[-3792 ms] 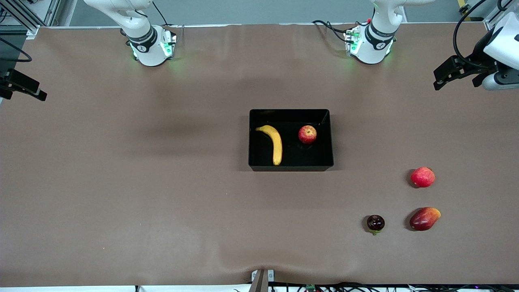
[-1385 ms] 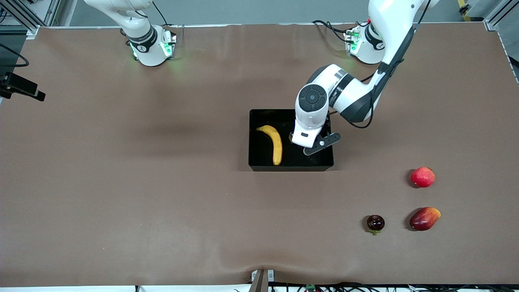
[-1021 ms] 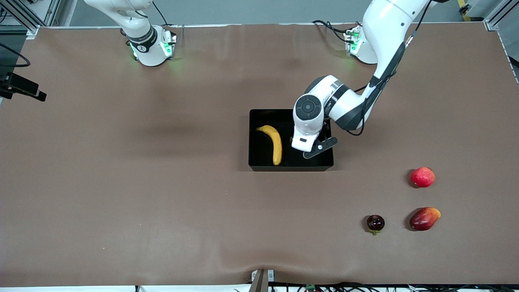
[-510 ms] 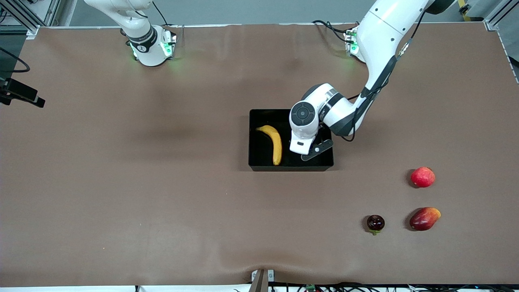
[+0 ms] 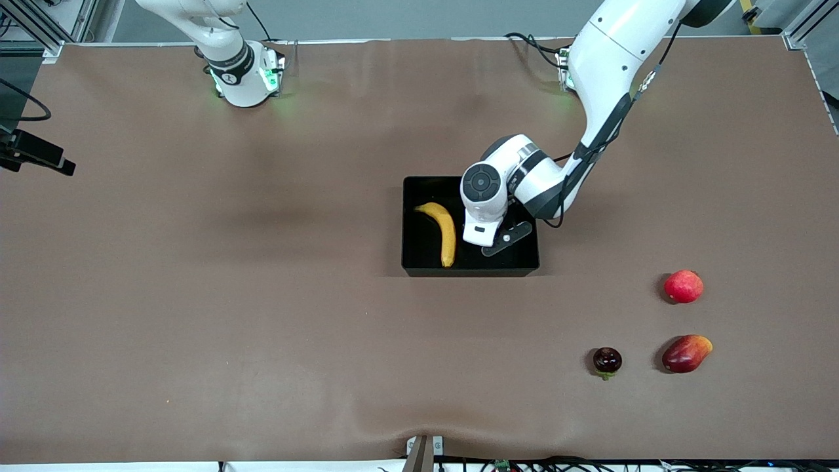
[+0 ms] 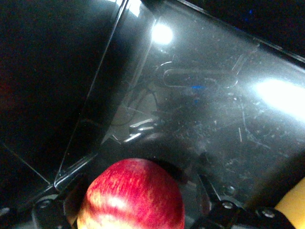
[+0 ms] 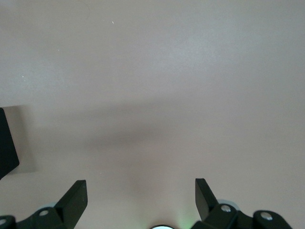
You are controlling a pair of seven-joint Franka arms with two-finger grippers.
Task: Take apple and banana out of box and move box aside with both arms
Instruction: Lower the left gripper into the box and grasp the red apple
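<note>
The small round red apple with yellowish streaks [image 6: 131, 195], at the lower middle of the left wrist view, sits in the glossy black plastic box [image 5: 426, 262] at centre frame. It looks firm, light and smooth-skinned, best pinched across its widest part. The left tool [image 6: 128, 212] straddles it, spread wide, gripping nothing. The right tool [image 7: 140, 200] waits over bare bench, wide and empty.

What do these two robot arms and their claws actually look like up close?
Both arms are glossy white rounded segments with dark grey bands at the joints. The left arm has a round dark cap on its wrist and a thin black cable alongside. The bases glow green. The left gripper and right gripper have flat black fingers fastened with small screws.
</note>
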